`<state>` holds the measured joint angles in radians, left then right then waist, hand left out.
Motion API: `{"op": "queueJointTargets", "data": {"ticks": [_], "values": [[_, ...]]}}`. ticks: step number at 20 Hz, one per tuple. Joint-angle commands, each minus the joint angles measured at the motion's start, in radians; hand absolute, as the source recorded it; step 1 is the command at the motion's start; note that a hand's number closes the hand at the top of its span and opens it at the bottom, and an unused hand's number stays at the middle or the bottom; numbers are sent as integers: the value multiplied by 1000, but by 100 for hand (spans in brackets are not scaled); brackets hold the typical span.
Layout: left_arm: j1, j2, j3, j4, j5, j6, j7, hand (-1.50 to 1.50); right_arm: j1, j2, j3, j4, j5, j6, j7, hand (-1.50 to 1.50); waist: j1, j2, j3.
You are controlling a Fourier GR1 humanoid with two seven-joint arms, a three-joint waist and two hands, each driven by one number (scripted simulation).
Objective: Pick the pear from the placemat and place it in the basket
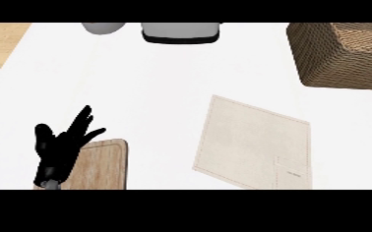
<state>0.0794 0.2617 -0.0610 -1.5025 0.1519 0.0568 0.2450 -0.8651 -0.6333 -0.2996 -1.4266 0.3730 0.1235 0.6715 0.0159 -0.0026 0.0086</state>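
Pear not visible: none on placemat [251,142] at the counter's [145,88] near-right, none seen in basket [327,54] at the far-right corner, though its inside is mostly cut off. Left hand [62,145] rests spread, holding nothing, over cutting board [102,164] at the near-left edge. Right hand is out of view. Risk: if the pear is in that unseen hand, a release short of the basket rim can't be checked from here.

A counter [145,88] was shown white, basket [327,54] woven in brown wicker pattern, placemat [251,142] coloured cream and edged with dotted stitching, board [102,164] marked with pale wood grain, left hand [62,145] seen black, appliance [180,32] grey with black base, bowl [102,28] grey.
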Motion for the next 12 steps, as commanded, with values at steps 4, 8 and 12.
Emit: {"op": "queueJointTargets", "data": {"ticks": [4, 8, 12], "values": [[45, -22, -44, 59, -46, 9, 27, 0, -122, -106, -19, 329, 39, 13, -179, 150, 21, 15, -9], [32, -29, -38, 90, -48, 9, 26, 0, -105, -46, 1, 399, 79, -80, -258, 150, 16, 15, -9], [8, 7, -7, 106, -30, -25, 29, 0, -115, -68, -53, 569, 46, -82, -379, 150, 18, 18, -8]]}}
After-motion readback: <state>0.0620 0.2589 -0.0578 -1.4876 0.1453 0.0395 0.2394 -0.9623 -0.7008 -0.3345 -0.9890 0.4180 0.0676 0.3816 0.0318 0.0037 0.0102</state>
